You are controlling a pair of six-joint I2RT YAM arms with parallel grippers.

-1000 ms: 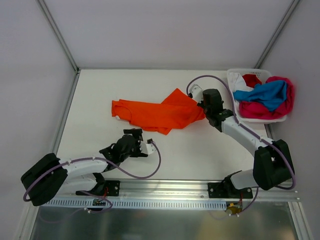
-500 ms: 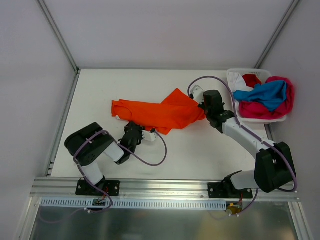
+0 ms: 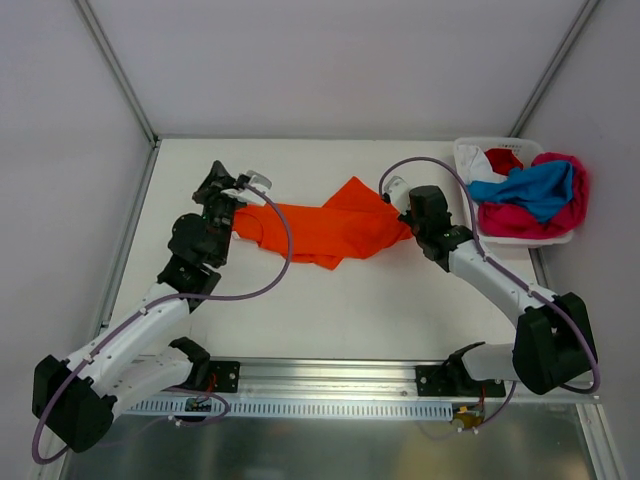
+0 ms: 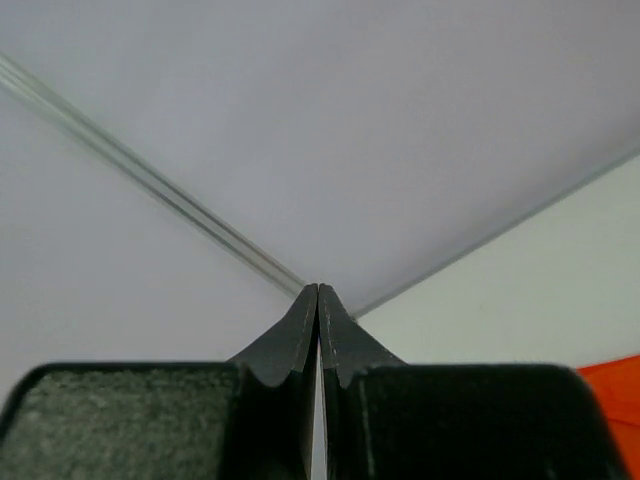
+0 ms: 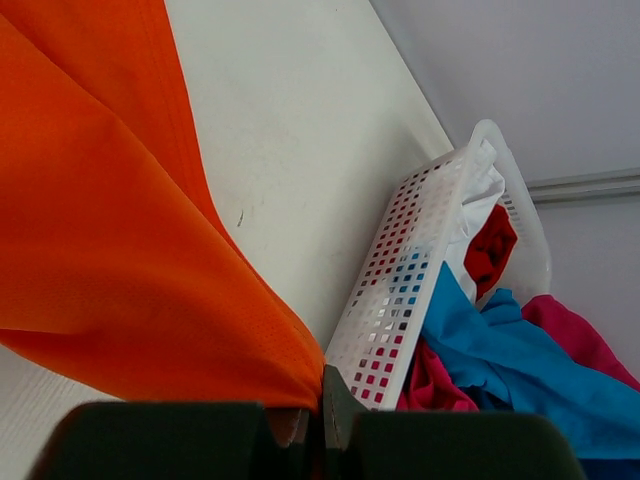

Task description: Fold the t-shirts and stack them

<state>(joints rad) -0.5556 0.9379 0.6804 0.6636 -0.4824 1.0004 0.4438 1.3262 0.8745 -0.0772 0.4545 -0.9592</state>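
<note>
An orange t-shirt lies spread and rumpled across the middle of the table. My right gripper is shut on its right corner, and the cloth bunches into the pinch of that gripper. My left gripper hovers by the shirt's left end, aimed at the far left corner. Its fingers are pressed together with no cloth between them. Only a sliver of orange shows beside them. Blue, magenta, red and white t-shirts sit heaped in the basket.
The white plastic basket stands at the table's far right, its perforated wall close beside my right gripper. Pale walls with metal rails enclose the table on three sides. Purple cables loop off both arms.
My left arm has swung from the near left of the table up to the shirt's left end, and its gripper has gone from open to shut. The right gripper keeps its hold.
</note>
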